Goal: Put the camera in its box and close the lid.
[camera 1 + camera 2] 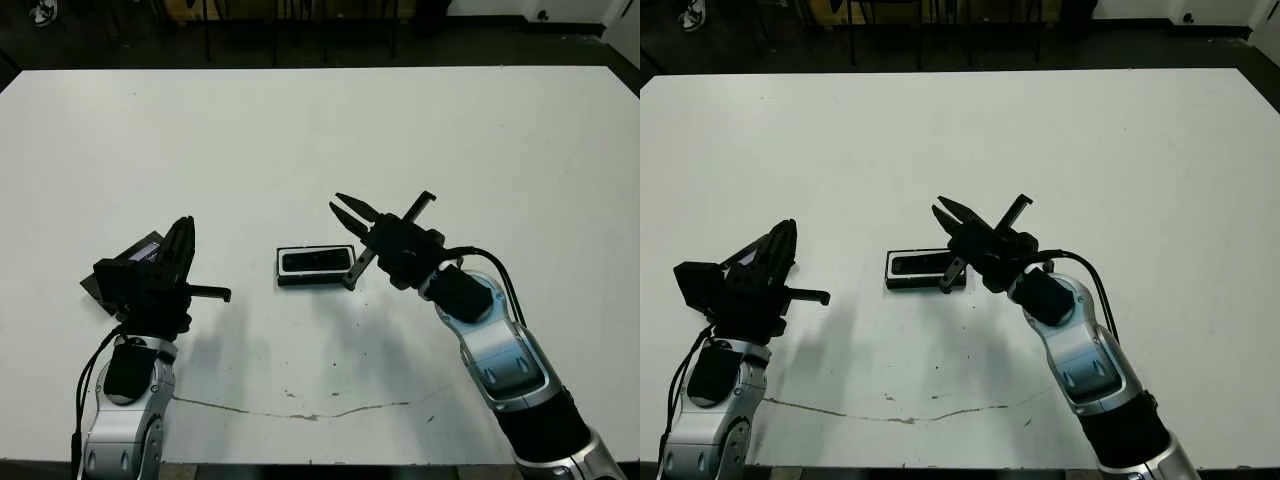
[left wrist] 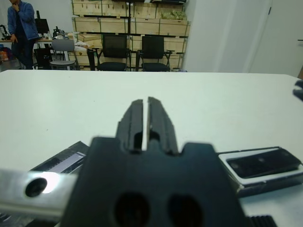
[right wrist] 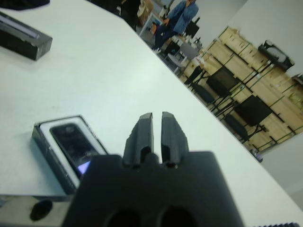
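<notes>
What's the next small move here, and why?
Probably open the left tool and lower it onto the lid. The camera already lies in the box, which is uncovered, while the lid lies flat on the table beneath the left tool. Neither tool holds anything.

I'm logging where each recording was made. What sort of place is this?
Probably a lab or workshop with storage: beyond the white table stand shelves of wooden crates, black office chairs, and a person at a desk.
</notes>
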{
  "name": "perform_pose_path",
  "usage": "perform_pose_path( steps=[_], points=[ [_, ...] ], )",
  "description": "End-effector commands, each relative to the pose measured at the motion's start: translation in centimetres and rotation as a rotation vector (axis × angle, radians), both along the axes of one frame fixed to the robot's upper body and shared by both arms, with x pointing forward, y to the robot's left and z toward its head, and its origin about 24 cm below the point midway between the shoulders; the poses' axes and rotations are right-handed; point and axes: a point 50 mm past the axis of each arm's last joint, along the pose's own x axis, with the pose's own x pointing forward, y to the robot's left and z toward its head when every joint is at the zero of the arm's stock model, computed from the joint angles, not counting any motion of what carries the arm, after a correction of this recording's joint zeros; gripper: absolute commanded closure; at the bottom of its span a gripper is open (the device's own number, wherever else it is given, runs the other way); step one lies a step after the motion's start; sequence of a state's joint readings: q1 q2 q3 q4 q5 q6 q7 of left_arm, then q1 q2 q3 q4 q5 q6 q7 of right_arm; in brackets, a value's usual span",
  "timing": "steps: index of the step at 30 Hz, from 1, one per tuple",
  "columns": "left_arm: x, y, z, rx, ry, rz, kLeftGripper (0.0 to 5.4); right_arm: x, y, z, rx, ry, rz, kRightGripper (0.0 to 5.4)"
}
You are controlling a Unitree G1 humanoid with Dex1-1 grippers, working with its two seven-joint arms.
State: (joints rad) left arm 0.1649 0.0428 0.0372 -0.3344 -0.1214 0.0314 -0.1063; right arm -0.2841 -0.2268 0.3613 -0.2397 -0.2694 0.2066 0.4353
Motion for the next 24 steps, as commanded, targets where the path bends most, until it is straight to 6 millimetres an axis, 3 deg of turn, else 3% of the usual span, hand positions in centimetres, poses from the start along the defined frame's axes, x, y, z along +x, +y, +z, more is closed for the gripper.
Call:
perform_pose_path(
  steps=[1,15,24],
  points=[
    [-0.2,0.1,-0.5,0.014,0.032,0.003,5.4,-0.2,0.0,-1.6,-0.054,0.073,0.009,5.38],
    [-0.2,0.1,-0.5,0.0,0.031,0.003,5.4,-2.3,-1.2,-6.6,-0.192,0.299,0.046,5.38],
    [-0.3,0.2,-0.5,0.011,0.035,0.007,5.4,-2.4,-2.7,-8.0,-0.228,0.343,-0.015,5.38]
  ],
)
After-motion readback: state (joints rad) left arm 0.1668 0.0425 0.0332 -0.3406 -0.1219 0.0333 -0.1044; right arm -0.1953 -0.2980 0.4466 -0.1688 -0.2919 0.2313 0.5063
